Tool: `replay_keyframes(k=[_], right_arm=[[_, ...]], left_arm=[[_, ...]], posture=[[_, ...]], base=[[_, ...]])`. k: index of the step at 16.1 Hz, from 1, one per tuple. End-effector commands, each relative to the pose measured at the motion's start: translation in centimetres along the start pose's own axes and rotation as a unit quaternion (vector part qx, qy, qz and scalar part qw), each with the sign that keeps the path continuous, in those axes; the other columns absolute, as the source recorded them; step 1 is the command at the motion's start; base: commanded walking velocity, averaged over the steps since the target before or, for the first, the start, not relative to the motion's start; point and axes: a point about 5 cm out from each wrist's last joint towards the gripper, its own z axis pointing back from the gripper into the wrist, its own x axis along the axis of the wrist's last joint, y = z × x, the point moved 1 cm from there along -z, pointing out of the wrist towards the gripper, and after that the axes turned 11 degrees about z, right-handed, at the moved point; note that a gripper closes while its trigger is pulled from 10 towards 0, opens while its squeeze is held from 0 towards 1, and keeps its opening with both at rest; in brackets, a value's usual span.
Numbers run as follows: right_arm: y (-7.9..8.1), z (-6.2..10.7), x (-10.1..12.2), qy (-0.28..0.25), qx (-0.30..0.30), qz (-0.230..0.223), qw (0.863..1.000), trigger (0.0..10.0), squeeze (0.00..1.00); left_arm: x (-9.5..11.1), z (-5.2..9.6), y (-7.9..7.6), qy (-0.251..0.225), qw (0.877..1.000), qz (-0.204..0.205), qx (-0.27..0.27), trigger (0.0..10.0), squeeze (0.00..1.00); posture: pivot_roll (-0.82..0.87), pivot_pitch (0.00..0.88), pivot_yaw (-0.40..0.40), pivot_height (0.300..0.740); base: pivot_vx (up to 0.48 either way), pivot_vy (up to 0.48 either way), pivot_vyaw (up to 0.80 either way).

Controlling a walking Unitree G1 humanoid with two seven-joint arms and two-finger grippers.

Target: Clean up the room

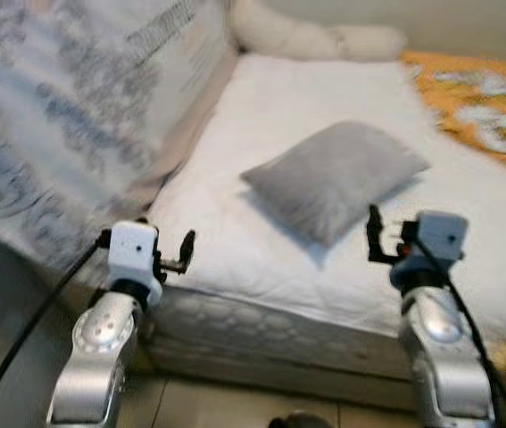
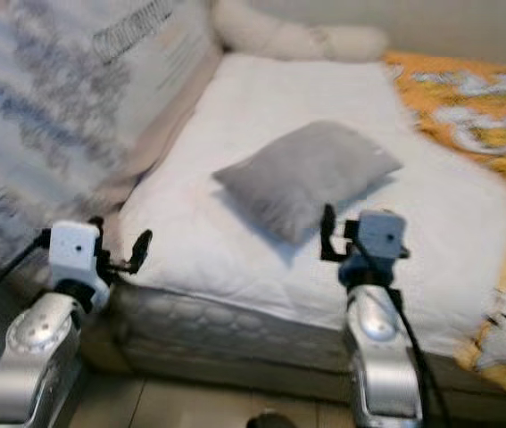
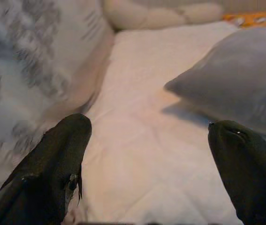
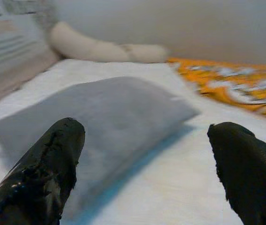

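Left gripper (image 3: 147,164): jaws wide apart, holding nothing, raised over the near left corner of the bed (image 1: 261,267). Between and beyond its fingers (image 3: 53,164) lies bare white sheet. The grey pillow (image 1: 333,178) sits ahead of these jaws and off to their right, apart from them, its nearest corner pointing toward the gap.

Right gripper (image 4: 144,171): jaws likewise wide, holding nothing, raised over the near edge of the bed. The pillow lies directly ahead of these jaws, its bulk toward the left finger (image 4: 39,173); no contact between fingers and pillow can be seen. White sheet shows ahead of the right finger.

The pillow rests flat on the sheet, turned at an angle to the bed's edges, nearer the right gripper than the left and beyond both.

Further out: a patterned grey-white cover (image 1: 65,116) hangs along the bed's left side, outboard of the left jaws. An orange patterned blanket (image 1: 485,98) lies on the far right of the bed, beyond the right jaws. A long cream bolster (image 1: 315,37) lies across the head of the bed, well beyond the pillow. The views are slightly blurred.
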Motion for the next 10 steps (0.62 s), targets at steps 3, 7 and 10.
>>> replay_keyframes(k=[3, 7, 10], right_arm=[[0.8, -0.2, -0.2, 0.008, 0.014, -0.021, 1.0, 10.0, 0.0], [1.5, -0.4, -0.3, 0.011, 0.045, -0.039, 0.998, 10.0, 0.0], [1.6, -0.5, -0.4, 0.012, 0.045, -0.037, 0.998, 10.0, 0.0]], left_arm=[[0.3, -0.1, 0.5, -0.004, 1.0, -0.002, 0.008, 10.0, 1.0], [0.5, -0.3, 0.6, -0.01, 1.0, -0.001, 0.007, 10.0, 1.0], [0.6, -0.3, 0.8, -0.012, 1.0, -0.001, 0.007, 10.0, 1.0]], posture=[[0.0, 0.0, 0.001, 0.74], [0.0, 0.0, -0.003, 0.74], [0.01, 0.0, -0.004, 0.74]], base=[[0.271, 0.0, -0.26], [0.294, 0.0, 0.0], [0.298, 0.0, 0.0]])
